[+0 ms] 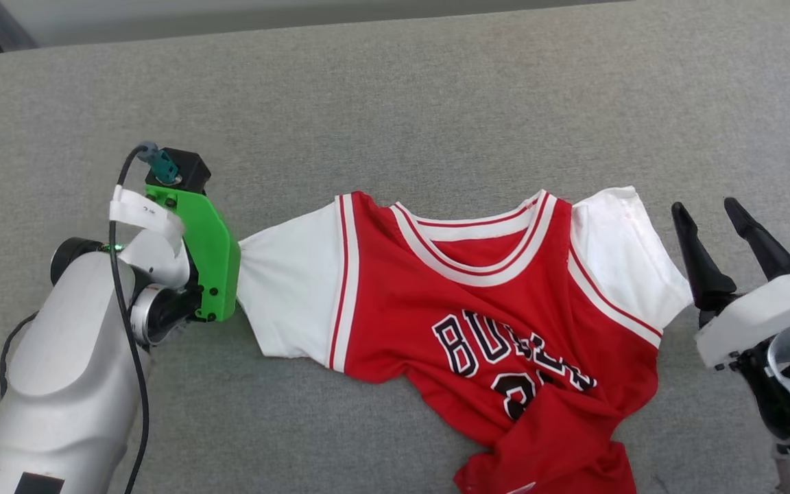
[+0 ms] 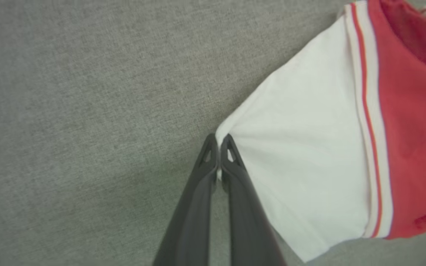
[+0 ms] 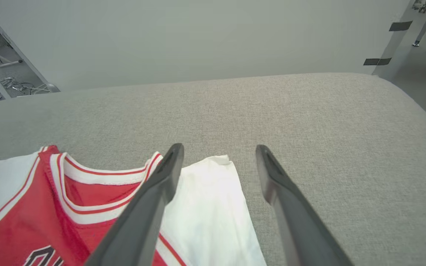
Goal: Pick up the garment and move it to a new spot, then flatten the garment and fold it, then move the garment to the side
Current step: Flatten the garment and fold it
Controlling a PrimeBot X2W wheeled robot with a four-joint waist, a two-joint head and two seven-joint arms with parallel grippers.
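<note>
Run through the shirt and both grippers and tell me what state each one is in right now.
garment: lying front up, top spread, lower part bunched and twisted.
left gripper: shut on the garment's white sleeve edge.
right gripper: open, holding nothing, beside the other sleeve.

The garment (image 1: 477,302) on the cushion (image 1: 395,103)
It lies centre-right in the head view; the left gripper (image 2: 218,142) meets its left sleeve edge, and the right gripper (image 1: 707,209) sits just beside its right sleeve.
</note>
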